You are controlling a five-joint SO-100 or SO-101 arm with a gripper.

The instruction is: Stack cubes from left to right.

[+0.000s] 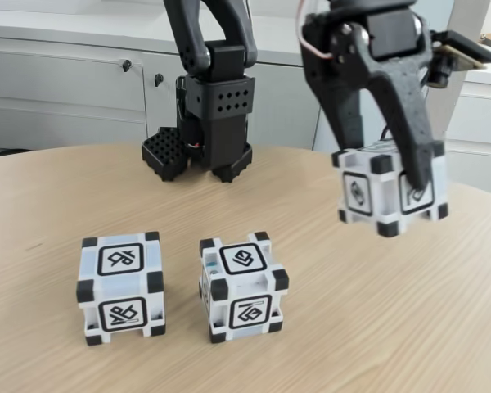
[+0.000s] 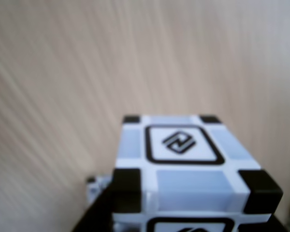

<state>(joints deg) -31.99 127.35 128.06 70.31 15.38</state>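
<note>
Three alike white and pale-blue cubes with black corners show in the fixed view. One cube [image 1: 121,285] rests on the table at the left, a second cube [image 1: 242,286] stands just right of it. The third cube [image 1: 390,187] hangs in the air at the right, clear of the table, with my black gripper [image 1: 390,176] shut on it from above. In the wrist view that held cube [image 2: 186,166] fills the lower middle, its symbol face up, above bare wood.
The round wooden table [image 1: 327,344] has free surface to the right of the two resting cubes. The arm's black base [image 1: 206,131] stands at the table's back edge. Grey cabinets [image 1: 65,90] line the wall behind.
</note>
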